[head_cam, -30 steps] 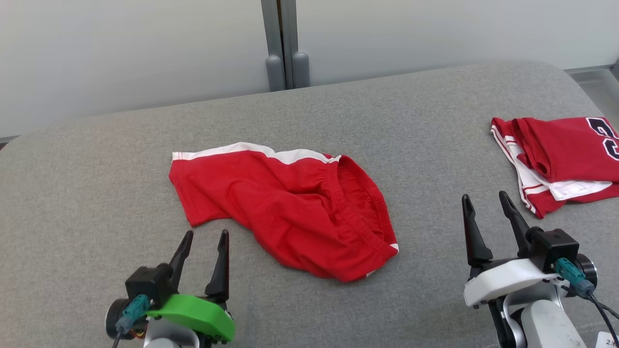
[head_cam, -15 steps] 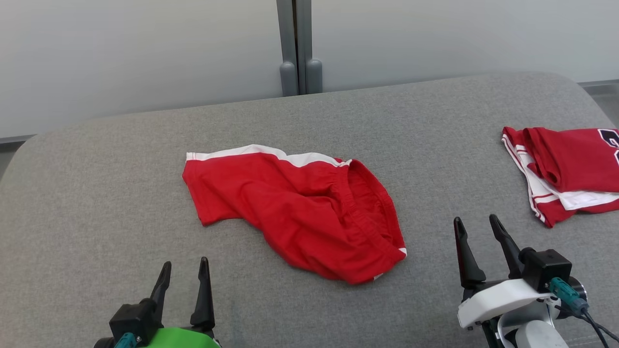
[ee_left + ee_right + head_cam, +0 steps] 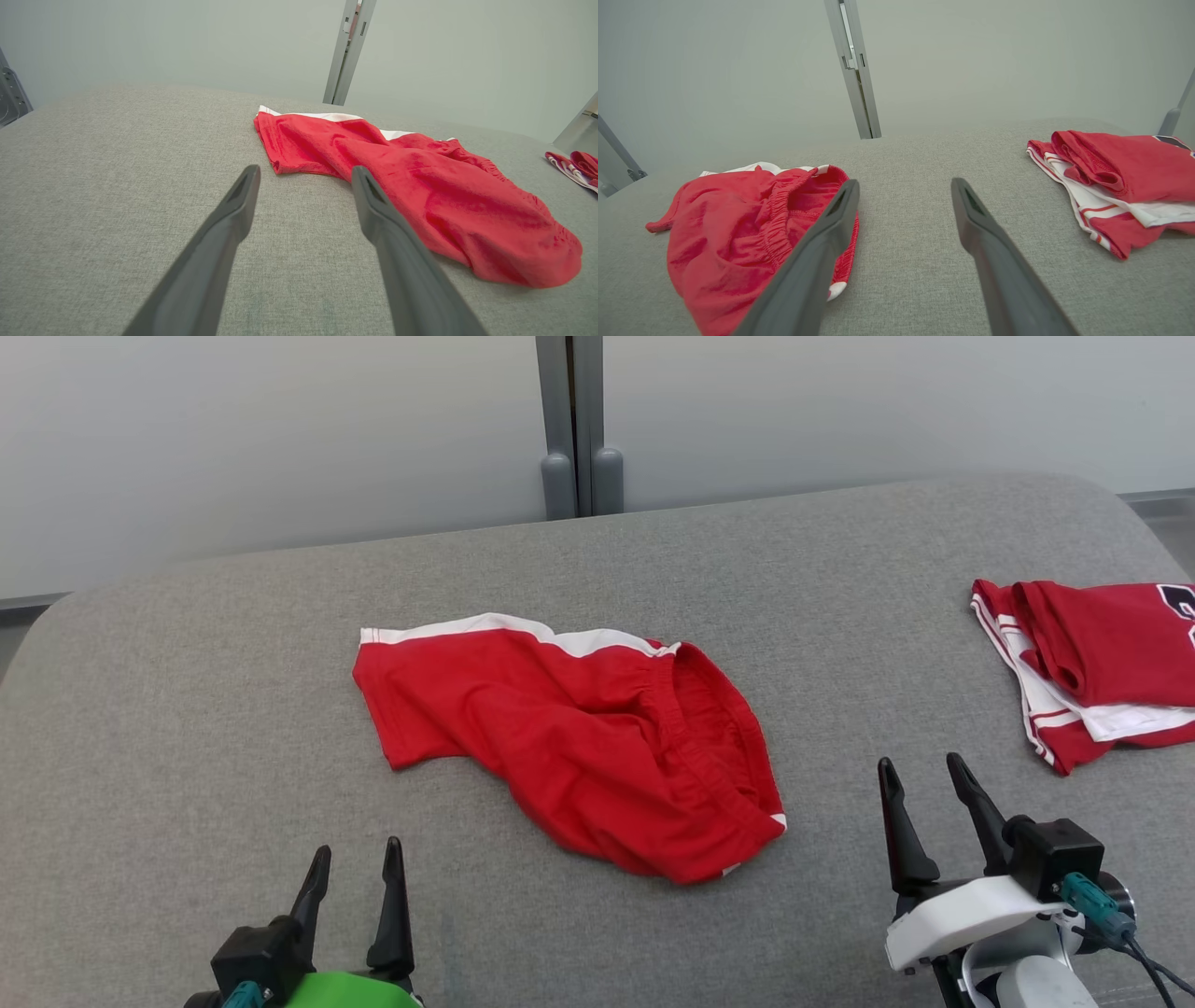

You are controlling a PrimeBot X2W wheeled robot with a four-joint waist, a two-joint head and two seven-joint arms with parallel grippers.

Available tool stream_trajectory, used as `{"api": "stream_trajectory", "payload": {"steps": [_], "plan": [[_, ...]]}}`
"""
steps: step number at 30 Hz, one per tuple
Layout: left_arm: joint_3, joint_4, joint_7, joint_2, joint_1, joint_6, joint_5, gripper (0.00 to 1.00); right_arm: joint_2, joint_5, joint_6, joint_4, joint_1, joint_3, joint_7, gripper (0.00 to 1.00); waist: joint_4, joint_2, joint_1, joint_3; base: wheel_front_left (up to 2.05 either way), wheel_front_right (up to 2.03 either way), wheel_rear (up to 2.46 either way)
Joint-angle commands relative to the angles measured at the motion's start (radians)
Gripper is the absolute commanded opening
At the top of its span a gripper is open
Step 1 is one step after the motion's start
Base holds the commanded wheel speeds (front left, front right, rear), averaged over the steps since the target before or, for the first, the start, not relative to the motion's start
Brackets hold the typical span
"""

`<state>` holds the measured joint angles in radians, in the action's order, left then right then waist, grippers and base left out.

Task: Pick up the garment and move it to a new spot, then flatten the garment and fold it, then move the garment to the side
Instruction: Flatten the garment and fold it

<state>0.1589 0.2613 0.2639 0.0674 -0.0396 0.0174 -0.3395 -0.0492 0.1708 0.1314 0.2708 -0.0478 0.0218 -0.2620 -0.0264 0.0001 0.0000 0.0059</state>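
Red shorts (image 3: 579,737) lie mid-frame on the bench (image 3: 187,709), long axis running upper left to lower right. Our left claw (image 3: 358,846), lower left, sits nearer, below their left end; right claw (image 3: 920,761) lower right. Both wide, empty.

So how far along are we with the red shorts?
Done: nothing yet; the red shorts lie crumpled on the grey surface. In hand: nothing; the left gripper and right gripper hang open, short of the cloth. Left: pick up, move, flatten, fold, set aside. A folded jersey lies at right.
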Motion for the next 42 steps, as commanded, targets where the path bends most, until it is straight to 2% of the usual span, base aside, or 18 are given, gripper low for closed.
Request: {"api": "stream_trajectory", "payload": {"steps": [1, 8, 13, 22, 27, 33, 34, 36, 37, 42], "plan": [[-0.007, 0.002, 0.000, -0.004, -0.014, 0.005, 0.014, 1.00, -0.003, -0.007, -0.002, 0.003, -0.005, -0.005, -0.004, 1.00, 0.002, -0.0001, 0.0000, 0.002, 0.00, 0.00, 0.00], [-0.024, -0.009, 0.000, -0.008, 0.014, 0.010, 0.028, 1.00, -0.002, -0.013, -0.002, 0.011, -0.031, 0.002, -0.004, 1.00, 0.023, -0.0001, 0.0000, 0.031, 0.00, 0.00, 0.00], [-0.039, -0.042, 0.000, -0.012, 0.037, 0.012, 0.047, 1.00, -0.003, -0.018, -0.002, 0.041, -0.118, 0.009, 0.028, 1.00, 0.056, -0.0001, 0.0000, 0.064, 0.00, 0.00, 0.00], [-0.003, -0.077, 0.000, -0.016, 0.088, 0.017, 0.051, 1.00, -0.003, 0.026, -0.002, 0.175, -0.361, 0.052, 0.239, 1.00, 0.179, -0.0001, 0.0000, 0.166, 0.00, 0.00, 0.00], [0.037, -0.074, 0.000, -0.016, 0.109, -0.003, 0.014, 1.00, -0.005, 0.058, -0.002, 0.302, -0.460, 0.060, 0.355, 1.00, 0.250, -0.0001, 0.0000, 0.207, 0.00, 0.00, 0.00], [0.052, -0.068, 0.000, -0.016, 0.117, -0.020, -0.002, 1.00, -0.014, 0.120, -0.002, 0.415, -0.528, 0.085, 0.441, 1.00, 0.291, -0.0001, 0.0000, 0.211, 0.00, 0.00, 0.00], [0.053, -0.067, 0.000, -0.016, 0.117, -0.021, -0.003, 1.00, -0.015, 0.129, -0.002, 0.426, -0.535, 0.091, 0.446, 0.51, 0.293, -0.0001, 0.0000, 0.209, 0.00, 0.00, 0.00], [0.054, -0.066, 0.000, -0.016, 0.117, -0.025, -0.004, 1.00, -0.021, 0.145, -0.002, 0.437, -0.555, 0.103, 0.426, 0.04, 0.294, -0.0001, 0.0000, 0.206, 0.00, 0.00, 0.00], [0.053, -0.067, 0.000, -0.016, 0.117, -0.025, -0.001, 1.00, -0.023, 0.147, -0.002, 0.440, -0.563, 0.115, 0.408, 0.00, 0.293, -0.0001, 0.0000, 0.203, 0.00, 0.00, 0.00], [0.046, -0.068, 0.000, -0.016, 0.113, -0.024, 0.014, 1.00, -0.028, 0.177, -0.002, 0.417, -0.594, 0.193, 0.306, 0.00, 0.264, -0.0001, 0.0000, 0.186, 0.00, 0.00, 0.00]]}}
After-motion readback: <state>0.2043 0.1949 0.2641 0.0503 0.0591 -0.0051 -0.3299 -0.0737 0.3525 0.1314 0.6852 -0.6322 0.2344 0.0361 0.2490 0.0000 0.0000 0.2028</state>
